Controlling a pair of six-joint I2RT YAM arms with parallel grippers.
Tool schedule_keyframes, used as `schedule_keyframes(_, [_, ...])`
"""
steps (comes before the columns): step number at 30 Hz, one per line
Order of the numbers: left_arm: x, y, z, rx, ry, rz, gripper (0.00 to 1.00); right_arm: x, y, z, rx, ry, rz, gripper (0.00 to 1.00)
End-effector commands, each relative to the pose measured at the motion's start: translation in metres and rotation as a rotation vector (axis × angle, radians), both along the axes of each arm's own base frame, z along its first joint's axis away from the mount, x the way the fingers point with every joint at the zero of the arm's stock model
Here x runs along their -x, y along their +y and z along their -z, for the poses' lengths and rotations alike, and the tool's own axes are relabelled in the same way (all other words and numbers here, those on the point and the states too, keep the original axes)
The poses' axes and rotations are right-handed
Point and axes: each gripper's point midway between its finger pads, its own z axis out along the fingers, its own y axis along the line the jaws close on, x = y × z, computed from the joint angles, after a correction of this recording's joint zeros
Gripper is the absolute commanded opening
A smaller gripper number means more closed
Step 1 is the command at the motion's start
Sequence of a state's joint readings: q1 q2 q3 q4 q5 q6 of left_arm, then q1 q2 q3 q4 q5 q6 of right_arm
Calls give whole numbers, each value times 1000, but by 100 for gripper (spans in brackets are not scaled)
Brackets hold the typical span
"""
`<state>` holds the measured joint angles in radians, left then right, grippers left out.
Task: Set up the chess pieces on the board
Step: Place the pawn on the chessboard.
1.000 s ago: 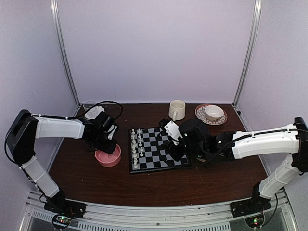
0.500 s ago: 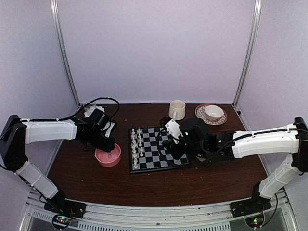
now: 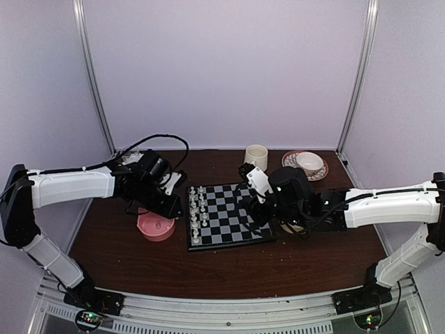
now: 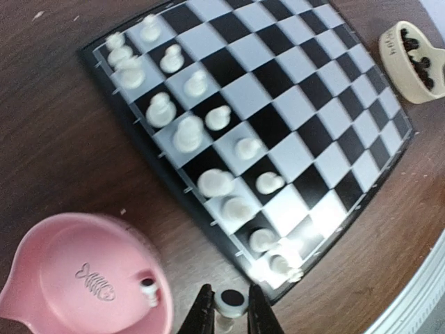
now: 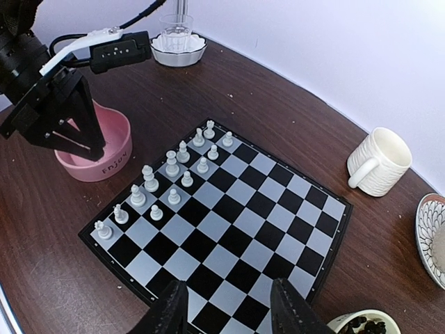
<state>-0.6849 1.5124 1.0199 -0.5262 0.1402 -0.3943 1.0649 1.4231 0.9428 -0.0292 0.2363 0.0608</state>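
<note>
The board [image 3: 240,236] lies mid-table, also seen in the left wrist view [image 4: 292,104] and the right wrist view [image 5: 243,229]. White chess pieces [image 3: 198,209] [image 4: 188,132] [image 5: 160,181] stand in its two left columns. My left gripper [image 3: 174,207] [image 4: 229,293] is shut on one white chess piece [image 4: 231,300], held base-up between the pink bowl [image 3: 154,226] [image 4: 69,278] and the board's left edge. One more white piece [image 4: 147,292] lies in that bowl. My right gripper [image 3: 250,212] [image 5: 229,309] hangs open over the board's right side, holding nothing.
A cream bowl of black pieces [image 4: 417,62] [image 5: 361,323] sits to the right of the board. At the back stand a cream mug [image 3: 256,158] [image 5: 379,163], a cup on a saucer [image 3: 306,165] and a glass in a white dish [image 5: 177,42].
My left arm has swung right, from over the pink bowl to the board's left edge. The right arm has shifted slightly to the right.
</note>
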Motion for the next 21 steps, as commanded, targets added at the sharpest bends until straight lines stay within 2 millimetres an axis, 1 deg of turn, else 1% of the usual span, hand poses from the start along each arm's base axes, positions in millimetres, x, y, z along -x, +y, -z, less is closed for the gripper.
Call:
schedule_keyframes(1, [5, -57, -19, 73, 5, 80, 14, -5, -21, -15, -57, -22, 62, 43])
schedule_keyframes(4, [3, -87, -15, 72, 0, 113, 14, -5, -36, -14, -60, -25, 91, 43])
schedule_keyframes(7, [-2, -113, -6, 71, 9, 139, 14, -7, -55, -10, -69, -27, 140, 43])
schedule_keyframes(10, [-6, -134, 5, 66, 24, 164, 14, -9, -74, -2, -83, -9, 185, 42])
schedule_keyframes(13, [-12, -150, 17, 61, 37, 177, 14, -10, -87, 10, -103, 30, 206, 42])
schedule_keyframes(16, [-16, -163, 28, 62, 54, 185, 14, -9, -92, 29, -95, 82, 206, 43])
schedule_keyframes(17, [-18, -166, 31, 62, 60, 187, 14, -11, -88, 28, -115, 83, 198, 42])
schedule_keyframes(19, [-18, -171, 37, 61, 69, 191, 14, -12, -82, 34, -118, 105, 184, 43])
schedule_keyframes(21, [-19, -175, 40, 60, 70, 193, 17, -12, -76, 41, -116, 129, 172, 42])
